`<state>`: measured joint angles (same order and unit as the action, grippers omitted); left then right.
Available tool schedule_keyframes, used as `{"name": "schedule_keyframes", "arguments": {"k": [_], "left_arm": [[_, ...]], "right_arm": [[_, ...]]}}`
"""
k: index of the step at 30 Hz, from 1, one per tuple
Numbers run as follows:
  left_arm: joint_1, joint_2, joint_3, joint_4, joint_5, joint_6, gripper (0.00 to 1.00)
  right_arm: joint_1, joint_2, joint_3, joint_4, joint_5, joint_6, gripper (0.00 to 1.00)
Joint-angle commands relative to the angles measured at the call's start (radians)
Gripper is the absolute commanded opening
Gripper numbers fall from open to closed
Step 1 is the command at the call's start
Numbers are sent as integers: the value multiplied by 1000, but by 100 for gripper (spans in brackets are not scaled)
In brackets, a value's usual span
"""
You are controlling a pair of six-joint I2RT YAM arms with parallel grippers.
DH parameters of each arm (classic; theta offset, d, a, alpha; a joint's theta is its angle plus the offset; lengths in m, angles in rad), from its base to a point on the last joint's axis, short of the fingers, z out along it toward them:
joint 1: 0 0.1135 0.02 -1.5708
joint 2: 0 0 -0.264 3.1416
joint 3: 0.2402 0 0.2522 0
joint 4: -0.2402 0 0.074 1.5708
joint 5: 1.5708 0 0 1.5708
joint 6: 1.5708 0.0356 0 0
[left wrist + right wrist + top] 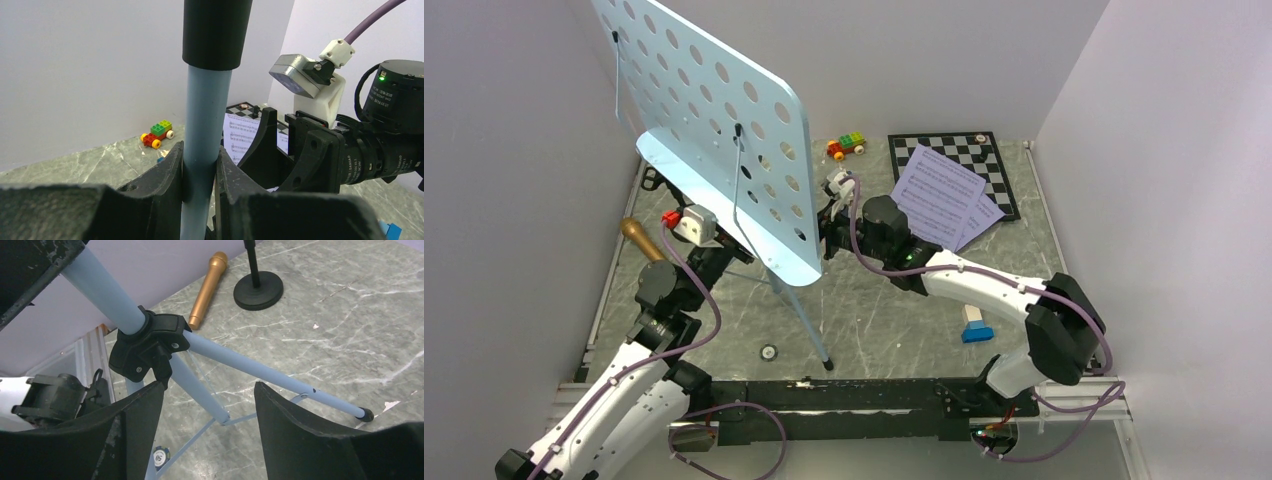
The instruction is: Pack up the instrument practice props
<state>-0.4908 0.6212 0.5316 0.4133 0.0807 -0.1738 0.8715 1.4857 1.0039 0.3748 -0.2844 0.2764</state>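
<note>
Stand folding, early step
Left hand clamps the pole of the light-blue hole-punched tripod music stand; right hand, open, is just short of a leg, probably to fold it next

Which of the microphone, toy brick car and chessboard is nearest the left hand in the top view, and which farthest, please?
1. Microphone, right beside the left hand, on its left.
2. Toy brick car, past the music stand, at the back.
3. Chessboard, farthest, in the back right corner.
</note>
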Motion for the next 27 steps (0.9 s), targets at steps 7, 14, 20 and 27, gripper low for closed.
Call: {"name": "schedule_keyframes", "arguments": {"k": [7, 14, 20, 27], "left_arm": [[-9, 40, -30, -192, 4, -56, 0], [-8, 57, -33, -180, 18, -62, 0], [-9, 62, -32, -176, 15, -62, 0], [-8, 68, -37, -172, 18, -63, 0]], "right_arm": [[-2, 20, 60, 109, -91, -24, 64], [-6, 24, 85, 100, -145, -62, 66], [-15, 12, 102, 96, -166, -57, 70], [-20, -4, 127, 43, -179, -56, 83]]}}
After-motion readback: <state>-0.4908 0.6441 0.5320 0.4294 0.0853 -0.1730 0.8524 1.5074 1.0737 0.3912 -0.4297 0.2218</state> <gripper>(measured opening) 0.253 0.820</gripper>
